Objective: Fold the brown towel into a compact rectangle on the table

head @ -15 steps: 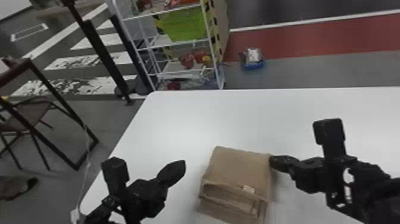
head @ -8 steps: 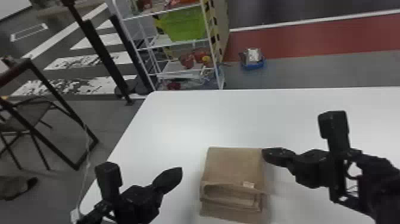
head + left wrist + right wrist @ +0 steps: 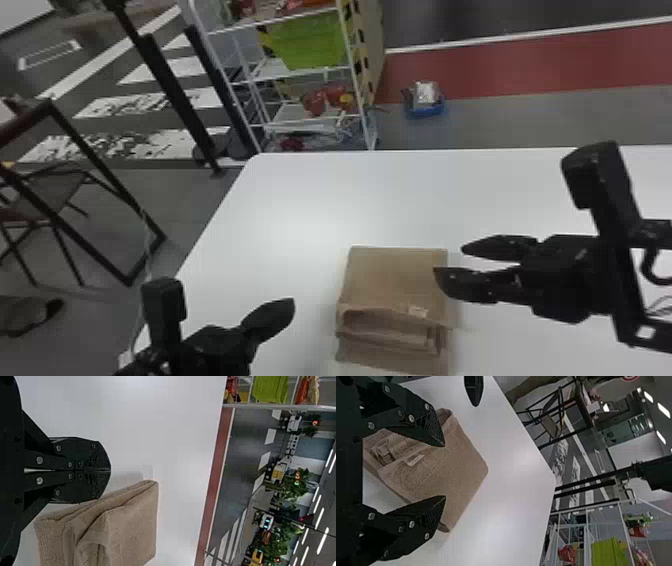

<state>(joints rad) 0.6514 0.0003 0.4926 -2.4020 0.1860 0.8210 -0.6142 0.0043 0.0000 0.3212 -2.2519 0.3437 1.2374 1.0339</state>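
the brown towel (image 3: 395,280) lies on the near part of the desk (image 3: 300,210), already folded into a small, thick rectangle, its layers stacked unevenly along the near side and a thin corner poking out at the near right. it should handle as light and soft, limp in a single layer but a bit springy where the folds pile up; nothing about it looks fragile or slippery. i'd take hold at the near right corner, catching every layer at once, since pinching only the top flap would likely slide it off the rest; pressing down with closed fingers would suit the puffy near folds. the job looks almost done, with squaring up probably all that is left. the right gripper (image 3: 448,259) is at the towel's right edge with its fingers spread and nothing between them, though i can't tell if they touch the cloth. the left gripper (image 3: 110,470) is to the left of the towel, fingers pressed together and empty. counting up: 1 towel, with 1 small pale label (image 3: 418,311) near its near edge, 2 grippers, 1 white desk, and beyond its far side 1 white rack (image 3: 357,86) holding 1 green bin (image 3: 315,42).
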